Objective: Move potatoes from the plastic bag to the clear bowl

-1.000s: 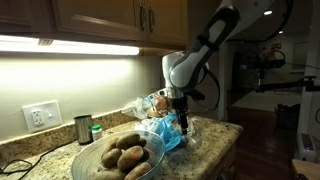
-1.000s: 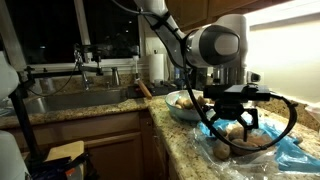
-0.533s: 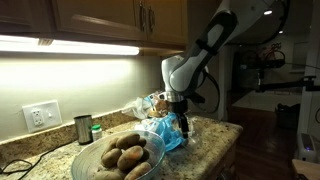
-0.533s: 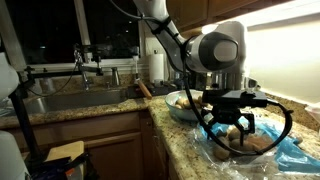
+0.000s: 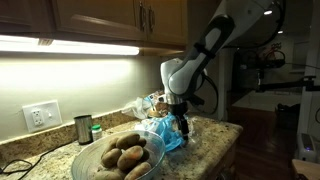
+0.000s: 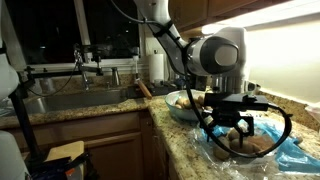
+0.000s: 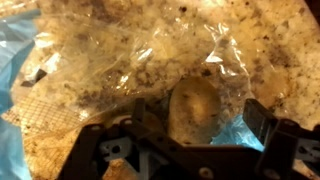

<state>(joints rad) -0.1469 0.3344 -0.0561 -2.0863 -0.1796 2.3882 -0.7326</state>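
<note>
A clear bowl [image 5: 118,160] at the counter's near end holds several brown potatoes [image 5: 128,155]; it also shows behind the arm [image 6: 186,104]. The crumpled plastic bag [image 5: 158,128], clear with blue parts, lies beside it and spreads over the granite [image 6: 280,152]. My gripper [image 5: 181,124] points down into the bag [image 6: 232,130]. In the wrist view the gripper [image 7: 203,125] is open, its fingers on either side of one pale potato [image 7: 195,100] lying in the bag [image 7: 130,50]. A gap with blue plastic shows between the potato and one finger.
A metal cup [image 5: 83,128], a small white bottle [image 5: 96,131] and a wall outlet [image 5: 40,115] stand behind the bowl. A sink [image 6: 60,100] with a faucet [image 6: 80,62] lies further along the granite counter [image 5: 215,140]. The counter edge is close beside the bag.
The gripper has sunk a little lower into the bag, closer around the potato. The bowl and its potatoes have not moved.
</note>
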